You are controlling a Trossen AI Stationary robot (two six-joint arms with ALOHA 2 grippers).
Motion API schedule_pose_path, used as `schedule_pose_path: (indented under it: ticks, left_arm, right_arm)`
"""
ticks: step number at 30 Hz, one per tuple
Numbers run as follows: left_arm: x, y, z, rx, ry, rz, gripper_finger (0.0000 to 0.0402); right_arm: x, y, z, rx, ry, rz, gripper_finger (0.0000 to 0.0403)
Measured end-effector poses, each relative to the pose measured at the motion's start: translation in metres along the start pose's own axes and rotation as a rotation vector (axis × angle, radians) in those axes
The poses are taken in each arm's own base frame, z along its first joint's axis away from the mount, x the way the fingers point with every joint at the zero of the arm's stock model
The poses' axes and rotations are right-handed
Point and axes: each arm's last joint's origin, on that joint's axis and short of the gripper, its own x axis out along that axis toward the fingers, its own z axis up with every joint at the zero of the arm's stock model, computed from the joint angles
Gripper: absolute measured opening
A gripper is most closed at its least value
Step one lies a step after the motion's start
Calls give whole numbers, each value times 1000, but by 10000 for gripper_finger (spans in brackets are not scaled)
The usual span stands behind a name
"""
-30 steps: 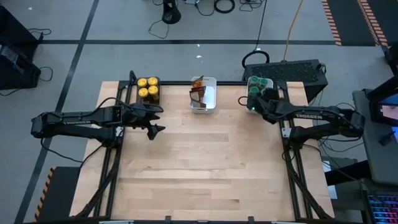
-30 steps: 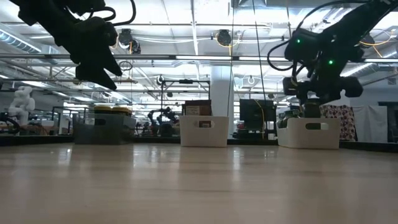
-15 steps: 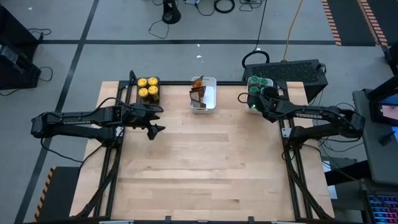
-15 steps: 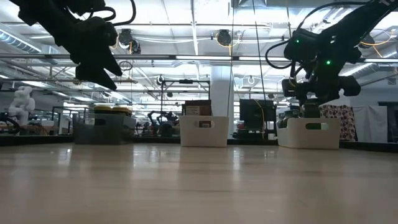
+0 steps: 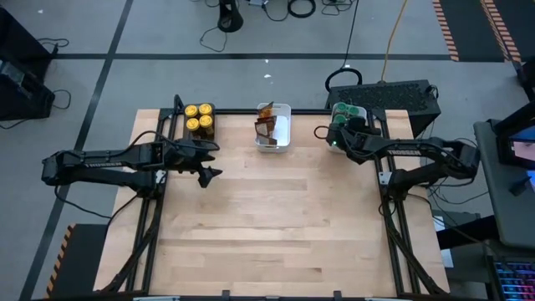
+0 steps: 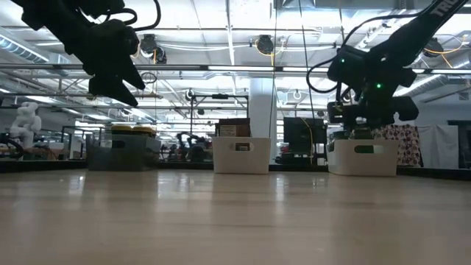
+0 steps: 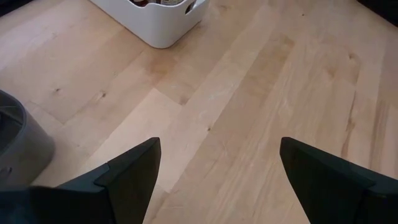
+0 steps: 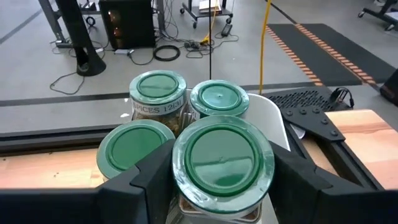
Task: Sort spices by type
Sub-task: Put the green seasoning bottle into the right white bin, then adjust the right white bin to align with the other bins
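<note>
**Green-lidded jar between open fingers at the right-hand white tray**

I am taking the white rectangular plastic tray holding the flat brown-orange packets (image 5: pixel 266 127) as my landmark; it (image 5: pixel 284 127) is sitting at the middle of the far edge of the pale wooden table (image 5: pixel 276 226).

To its right, my right gripper (image 8: pixel 214 186) is hovering over another white rectangular tray (image 6: pixel 365 157), its dark fingers (image 8: pixel 140 180) parted around a small round glass jar with a green lid (image 8: pixel 222 158). Three more green-lidded jars (image 8: pixel 158 93) are standing in that tray just beyond that one, packed close together.

To the landmark's left, four small round jars with yellow lids (image 5: pixel 199 117) are standing in a dark tray (image 6: pixel 121 151), grouped two by two.

My left gripper (image 7: pixel 217 168) is hanging above bare table, in front of the dark tray and to the landmark's near left, with its jaws spread wide and nothing between them.
</note>
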Motion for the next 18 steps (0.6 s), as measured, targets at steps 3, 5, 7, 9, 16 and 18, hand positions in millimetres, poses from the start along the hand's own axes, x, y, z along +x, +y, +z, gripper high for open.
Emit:
schedule_pose_path:
  ticks: [3,5,7,9,16,18]
  left_arm:
    - [0,0,0,-1,0,0,334]
    - [0,0,0,-1,0,-1,334]
    - [0,0,0,2,1,-2,334]
    - [0,0,0,3,1,-2,334]
    - [0,0,0,9,1,-3,334]
    - [0,0,0,9,2,-5,334]
  right_arm:
    - [-1,-1,1,7,6,7,200]
    - [-1,-1,2,-3,8,11,205]
    - [-2,-1,2,-15,11,15,215]
    - [-3,-2,3,-22,14,23,229]
    - [-7,-5,8,-12,31,54,274]
    - [-9,-6,10,-1,39,73,280]
